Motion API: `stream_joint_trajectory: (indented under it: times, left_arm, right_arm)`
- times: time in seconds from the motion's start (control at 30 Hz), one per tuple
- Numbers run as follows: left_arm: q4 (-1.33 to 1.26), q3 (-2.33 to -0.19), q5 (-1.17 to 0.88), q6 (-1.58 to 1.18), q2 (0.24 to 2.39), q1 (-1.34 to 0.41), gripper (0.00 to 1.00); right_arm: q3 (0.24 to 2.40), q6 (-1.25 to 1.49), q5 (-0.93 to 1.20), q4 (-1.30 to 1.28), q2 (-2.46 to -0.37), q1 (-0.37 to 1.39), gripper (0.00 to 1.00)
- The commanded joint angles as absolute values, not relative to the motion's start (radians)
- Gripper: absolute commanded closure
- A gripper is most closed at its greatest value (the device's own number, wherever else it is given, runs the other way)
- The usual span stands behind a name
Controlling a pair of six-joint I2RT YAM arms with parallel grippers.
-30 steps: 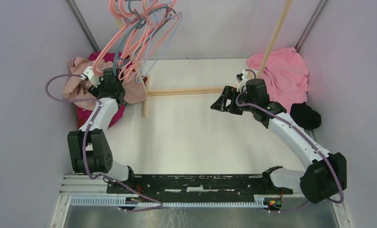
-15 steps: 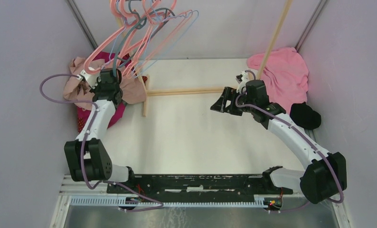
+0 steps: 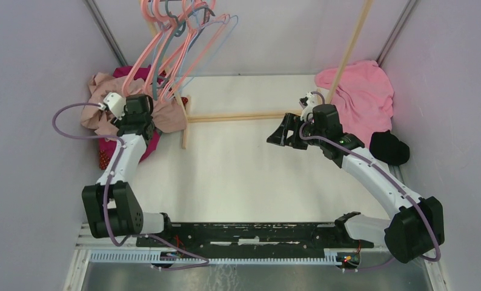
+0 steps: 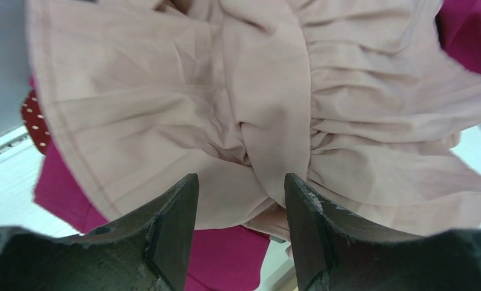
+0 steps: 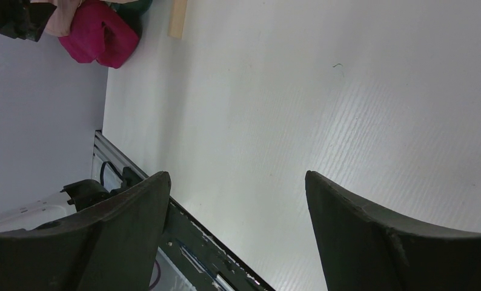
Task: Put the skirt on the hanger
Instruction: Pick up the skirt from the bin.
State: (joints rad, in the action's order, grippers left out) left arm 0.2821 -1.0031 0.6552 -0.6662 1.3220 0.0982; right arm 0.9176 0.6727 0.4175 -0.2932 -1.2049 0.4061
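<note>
We note the beige pleated skirt bunched in the back left corner of the white table, heaped on a magenta garment, with a scrap of red cloth with white dots showing at its edge. No part of the skirt is on a hanger. The cluster of pink and grey-blue plastic hangers hangs above and just behind that heap, their lower bars swung out at a slant. The left gripper points straight into the skirt. In the left wrist view its two dark fingers stand apart, and the skirt's broad waistband runs down into the gap between them. The jaws are released, not pinched on the fabric, though we cannot tell whether the tips brush the cloth. The right gripper hangs over the middle of the table, well apart from the skirt. Its jaws are spread wide on nothing, and only bare table and the black rail at its front edge show between them in the right wrist view. A light wooden base bar lies across the table between the two arms, and a slanted wooden pole rises at the back right. A pink fleecy garment lies in the back right corner, with a black cloth just beside it against the right wall.
</note>
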Motion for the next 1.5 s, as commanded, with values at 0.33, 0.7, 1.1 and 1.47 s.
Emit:
stream_joint_trajectory:
  times: [0.33,0.7,1.1,1.47]
  left_arm:
    - [0.092,-1.058,0.601,-0.658,1.453,0.117,0.38]
    - [-0.086,-0.987,0.58,-0.615,1.437,0.118,0.28]
    - [0.006,-1.064,0.652,-0.6,1.48,0.118,0.8]
    - [0.255,-0.983,0.634,-0.659,1.231,0.117,0.97]
  right_arm:
    - [0.917,0.657,0.437,-0.236,-1.216,0.412,0.12]
    - [0.922,0.658,0.456,-0.209,-1.256,0.414,0.12]
    - [0.899,0.656,0.453,-0.209,-1.244,0.415,0.12]
    - [0.861,0.686,0.462,-0.189,-1.194,0.423,0.12]
